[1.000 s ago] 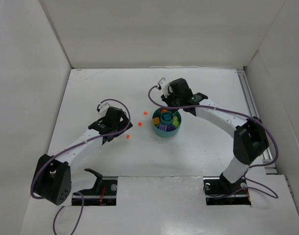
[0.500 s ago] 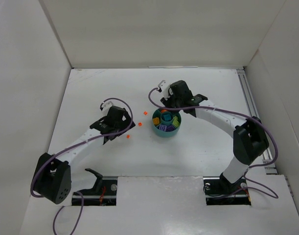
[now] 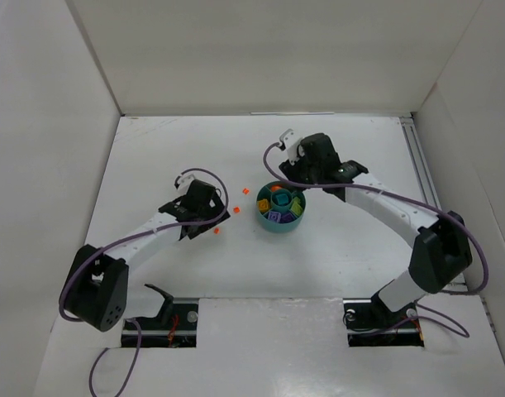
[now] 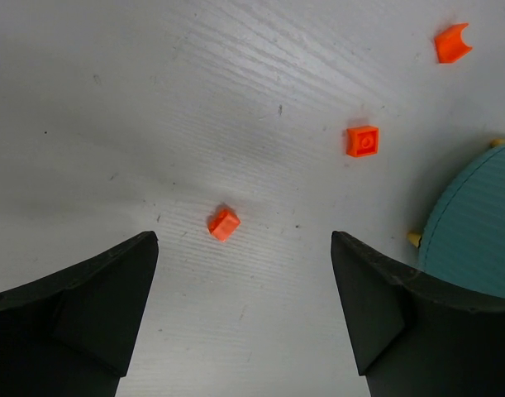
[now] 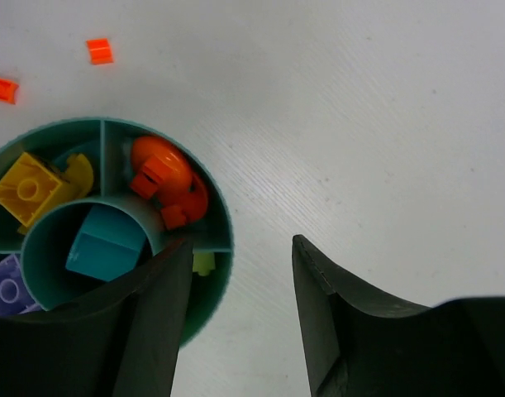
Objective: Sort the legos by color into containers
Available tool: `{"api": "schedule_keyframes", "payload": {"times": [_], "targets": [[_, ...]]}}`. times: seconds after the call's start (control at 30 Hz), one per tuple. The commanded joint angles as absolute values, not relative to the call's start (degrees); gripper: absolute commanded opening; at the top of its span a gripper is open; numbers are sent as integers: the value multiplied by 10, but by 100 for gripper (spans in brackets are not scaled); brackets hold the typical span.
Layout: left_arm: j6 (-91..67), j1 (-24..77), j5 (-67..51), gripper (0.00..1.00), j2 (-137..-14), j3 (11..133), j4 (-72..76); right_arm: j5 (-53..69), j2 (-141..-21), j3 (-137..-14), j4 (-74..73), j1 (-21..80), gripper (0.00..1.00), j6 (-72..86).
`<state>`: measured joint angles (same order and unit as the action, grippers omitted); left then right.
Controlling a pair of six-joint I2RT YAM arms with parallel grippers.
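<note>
The left gripper stands wide open and holds nothing. Its two dark fingers fill the bottom corners of the left wrist view, low over the white table. Between them and a little ahead lies a small orange brick, touching neither finger. Further on are a square orange brick with one stud and a curved orange piece near the top edge. All three lie apart from each other. The teal dish is cut off at the right edge of that view, so only its outer wall shows. Two pale yellow bits at its edge are too small to make out.

The right gripper is also spread open and empty, hanging over the rim of the dish, and one finger hides part of it. The right wrist view shows the inside of the dish. There are orange pieces in one wedge and yellow bricks in the next. A teal piece sits in the centre cup. A purple brick is cut off at the left edge, and a lime green piece is half hidden beside the finger.

The top view alone shows both arms at once. There the three loose pieces are mere specks between the left gripper and the dish, and the right gripper is over the dish's far rim.
</note>
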<state>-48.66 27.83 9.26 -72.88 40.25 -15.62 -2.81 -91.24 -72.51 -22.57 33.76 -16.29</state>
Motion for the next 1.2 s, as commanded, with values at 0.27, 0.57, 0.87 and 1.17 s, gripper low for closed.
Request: {"api": "schedule_keyframes", "payload": {"times": [0.27,0.57,0.87,1.17], "targets": [[-479,304,145,57,-799,436,-171,-78,-810,-658,-233,267,58,-138],[-474,309,146,40,-855,460,-190,-89,-788,-628,-249,221,58,-138],[-485,339,146,40,-855,454,-232,-83,-783,-623,-249,209,58,-143],[-504,345,159,30,-875,461,-246,-83,-778,-613,-243,209,58,-143]]}}
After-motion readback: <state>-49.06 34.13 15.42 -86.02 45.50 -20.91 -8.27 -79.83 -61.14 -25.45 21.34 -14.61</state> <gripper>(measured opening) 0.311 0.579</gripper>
